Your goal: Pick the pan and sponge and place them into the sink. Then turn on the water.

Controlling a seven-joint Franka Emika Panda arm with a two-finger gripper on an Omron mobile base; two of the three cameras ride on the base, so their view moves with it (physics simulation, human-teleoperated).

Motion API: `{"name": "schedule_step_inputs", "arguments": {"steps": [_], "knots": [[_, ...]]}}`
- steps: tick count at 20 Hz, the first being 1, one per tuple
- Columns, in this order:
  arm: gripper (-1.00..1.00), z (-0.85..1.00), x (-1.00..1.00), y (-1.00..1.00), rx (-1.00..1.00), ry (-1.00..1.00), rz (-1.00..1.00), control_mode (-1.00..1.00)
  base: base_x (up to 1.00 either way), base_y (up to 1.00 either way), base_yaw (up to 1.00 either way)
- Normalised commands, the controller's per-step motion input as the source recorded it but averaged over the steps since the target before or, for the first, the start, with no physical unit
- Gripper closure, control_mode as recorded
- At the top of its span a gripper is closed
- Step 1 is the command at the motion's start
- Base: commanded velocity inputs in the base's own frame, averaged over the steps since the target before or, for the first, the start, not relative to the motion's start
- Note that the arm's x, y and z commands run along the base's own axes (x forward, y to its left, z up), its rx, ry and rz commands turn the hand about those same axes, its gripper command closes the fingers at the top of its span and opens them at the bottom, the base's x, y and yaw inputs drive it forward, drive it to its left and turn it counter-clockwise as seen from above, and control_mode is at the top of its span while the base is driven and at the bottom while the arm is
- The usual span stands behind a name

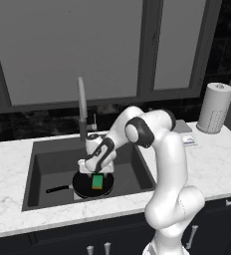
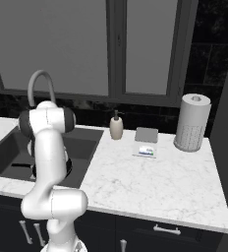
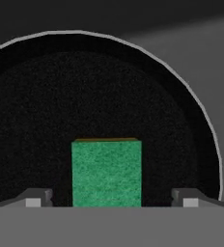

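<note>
In the dark grey recessed sink (image 1: 48, 164), the green-faced rectangular sponge (image 1: 97, 181) lies on the round black frying pan (image 1: 82, 186), between the gripper's (image 3: 112, 198) wide-spread jaws. Placing looks finished; next comes lifting toward the grey gooseneck faucet (image 1: 81, 107) and its lever.

1. One pan (image 1: 85, 185)
2. One sponge (image 3: 106, 172)
3. One sink (image 1: 50, 167)
4. One faucet (image 1: 81, 107)
5. One soap bottle (image 2: 116, 126)
6. One paper towel roll (image 2: 192, 123)
7. One countertop (image 2: 155, 179)

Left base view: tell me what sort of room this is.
A kitchen, rendered: a recessed sink with a gooseneck faucet in a marble counter, and a paper towel roll by the window.
</note>
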Motion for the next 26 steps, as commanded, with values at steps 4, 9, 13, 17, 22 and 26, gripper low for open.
{"name": "schedule_step_inputs", "arguments": {"steps": [4,9,13,17,22,26], "knots": [[-1.00,0.70,-0.25,-0.04,0.00,-0.05,0.00,-1.00,0.00,0.00,0.00],[-1.00,0.41,-0.46,-0.29,0.00,-0.09,0.00,-1.00,0.00,0.00,0.00],[-1.00,0.48,-0.19,-0.22,0.00,-0.21,0.00,-1.00,0.00,0.00,0.00],[-1.00,0.64,0.00,-0.14,0.00,-0.21,0.00,-1.00,0.00,0.00,0.00],[-1.00,0.69,0.00,0.00,0.00,-0.24,0.00,-1.00,0.00,0.00,0.00],[-1.00,0.51,-0.06,-0.12,0.00,-0.27,0.00,-1.00,0.00,0.00,0.00]]}}
